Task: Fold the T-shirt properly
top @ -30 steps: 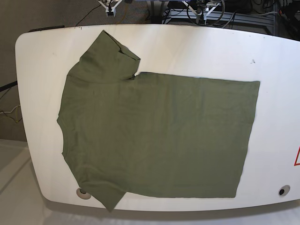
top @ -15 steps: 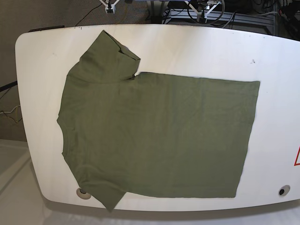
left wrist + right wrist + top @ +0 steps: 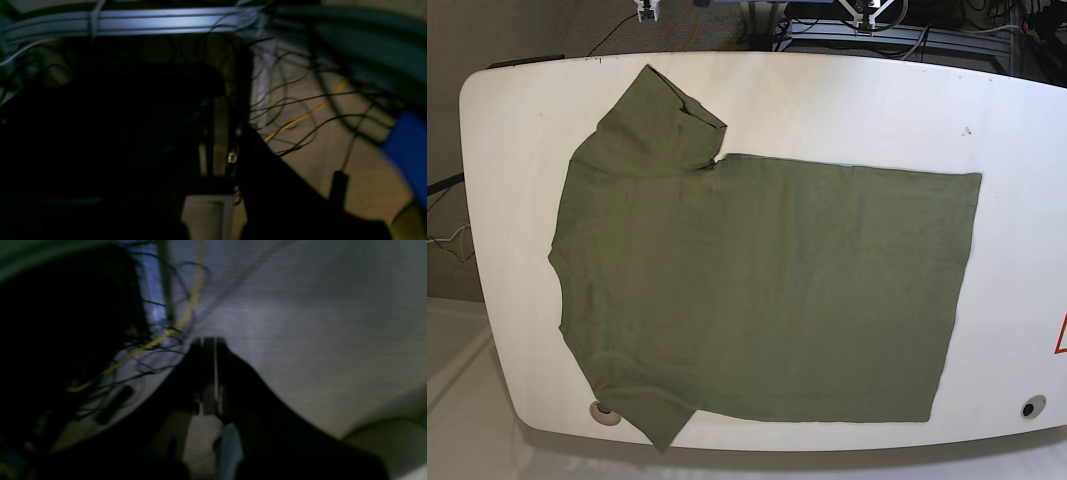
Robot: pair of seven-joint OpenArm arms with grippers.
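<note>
The olive T-shirt (image 3: 757, 280) lies spread flat on the white table (image 3: 847, 105), neckline to the left and hem to the right. Its far sleeve (image 3: 662, 120) is creased at the edge, and its near sleeve (image 3: 657, 425) reaches over the table's front edge. Both arms are drawn back beyond the far edge, well clear of the cloth. Only the tips of the left gripper (image 3: 864, 16) and right gripper (image 3: 645, 11) show in the base view. In the wrist views the left gripper (image 3: 217, 133) and right gripper (image 3: 208, 373) are shut with nothing between the fingers, over the floor and cables.
Two round holes sit in the table near its front edge (image 3: 607, 410) (image 3: 1030, 407). A red mark (image 3: 1061, 335) shows at the right border. Cables and metal frame (image 3: 927, 35) lie behind the table's far edge.
Both gripper tips at the top of the base view have drawn further up. The T-shirt has not moved.
</note>
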